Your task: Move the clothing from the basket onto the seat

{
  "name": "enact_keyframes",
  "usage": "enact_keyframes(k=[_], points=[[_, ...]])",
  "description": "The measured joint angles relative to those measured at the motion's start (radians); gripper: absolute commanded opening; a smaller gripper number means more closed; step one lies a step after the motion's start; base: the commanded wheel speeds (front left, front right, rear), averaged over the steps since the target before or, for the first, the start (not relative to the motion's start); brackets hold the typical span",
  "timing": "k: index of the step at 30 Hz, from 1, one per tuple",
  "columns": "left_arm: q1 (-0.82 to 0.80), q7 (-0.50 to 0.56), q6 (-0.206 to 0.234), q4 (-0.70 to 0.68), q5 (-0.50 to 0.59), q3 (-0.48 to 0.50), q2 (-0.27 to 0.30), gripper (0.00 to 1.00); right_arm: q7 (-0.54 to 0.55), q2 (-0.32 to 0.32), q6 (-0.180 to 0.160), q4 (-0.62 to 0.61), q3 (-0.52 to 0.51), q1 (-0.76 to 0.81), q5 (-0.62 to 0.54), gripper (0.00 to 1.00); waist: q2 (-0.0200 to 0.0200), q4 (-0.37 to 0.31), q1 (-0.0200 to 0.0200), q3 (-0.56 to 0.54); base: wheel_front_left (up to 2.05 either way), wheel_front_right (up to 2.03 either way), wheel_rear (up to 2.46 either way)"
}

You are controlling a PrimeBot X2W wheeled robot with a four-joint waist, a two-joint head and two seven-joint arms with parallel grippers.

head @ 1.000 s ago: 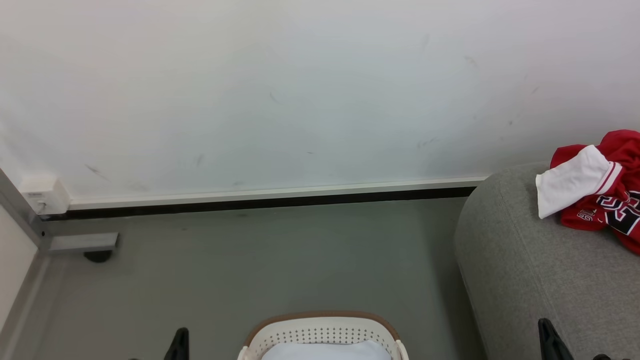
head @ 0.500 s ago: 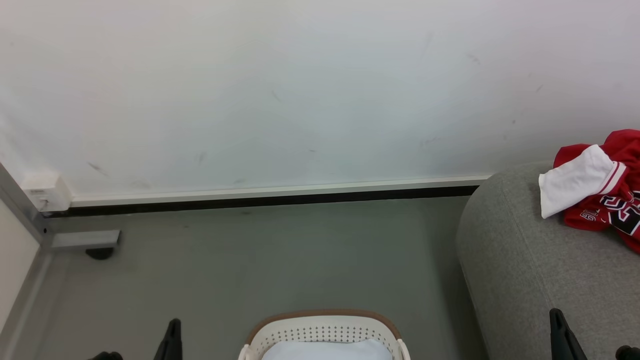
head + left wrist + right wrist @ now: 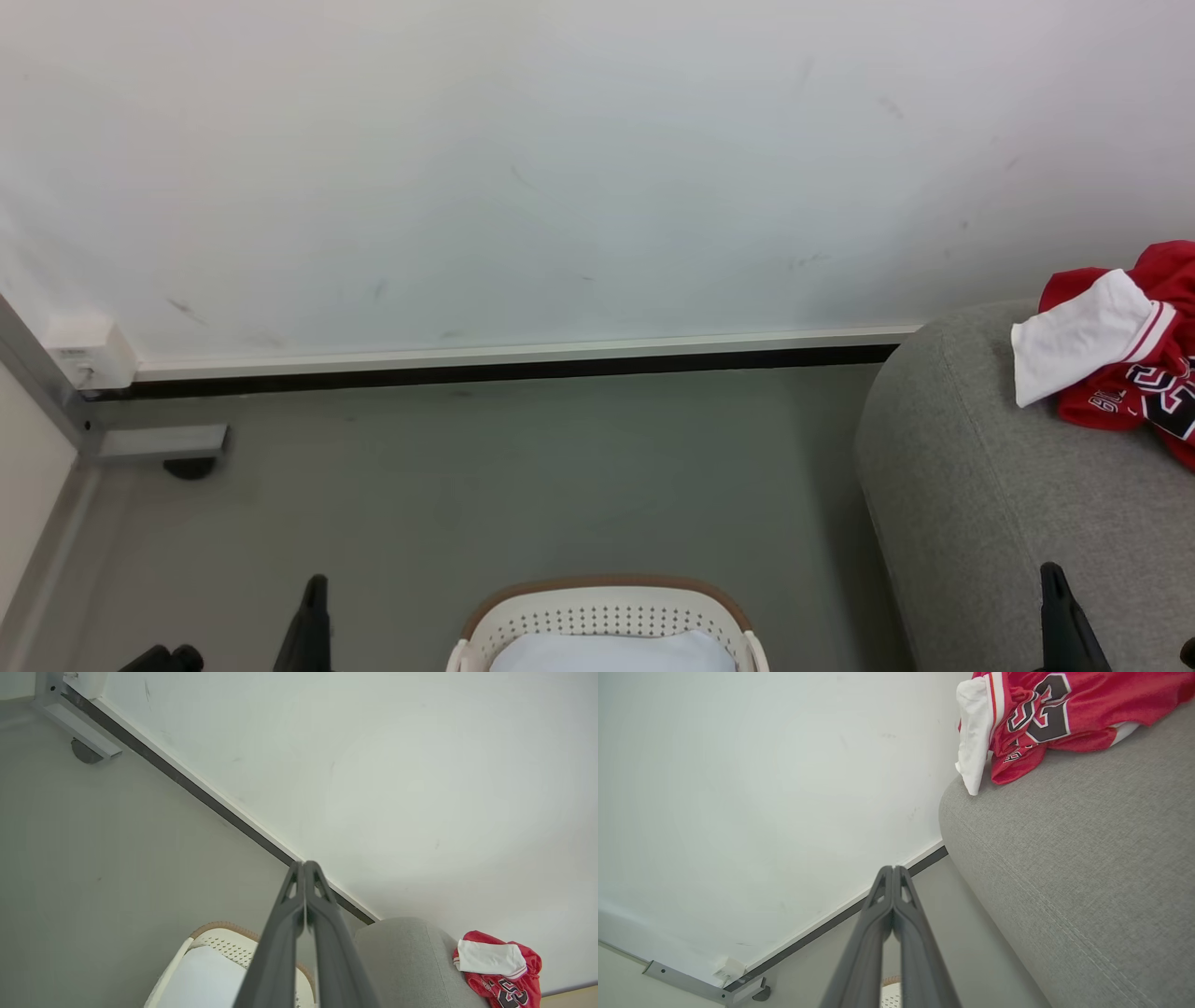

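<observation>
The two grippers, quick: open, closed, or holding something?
Left gripper: closed, holding nothing.
Right gripper: closed, holding nothing.

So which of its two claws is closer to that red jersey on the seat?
Right. The right gripper is by the seat, the clothing ahead of it. The left gripper is beyond the basket, over the floor, farther off.

1. Grey floor point(image 3: 523, 467): the white perforated basket point(image 3: 607, 618) with a tan rim stands on it, near the seat but apart from it.
2. A grey metal bar point(image 3: 159, 441) lies at the floor's left corner.
3. The grey woven seat point(image 3: 1008, 532) stands on the floor by the wall point(image 3: 560, 168).
4. Seat top: crumpled red-and-white clothing point(image 3: 1102, 373) lies at the far edge.
</observation>
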Motion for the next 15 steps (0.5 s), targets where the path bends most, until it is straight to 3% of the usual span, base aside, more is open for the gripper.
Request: enact_keyframes(k=[15], points=[[-0.029,0.046,-0.006,-0.008,-0.180,0.029,-0.006,0.00,0.047,-0.001,0.000,-0.006,-0.009,-0.032,0.199,0.00,0.0000,0.006,0.0000,0.005,0.00,0.00,0.00]])
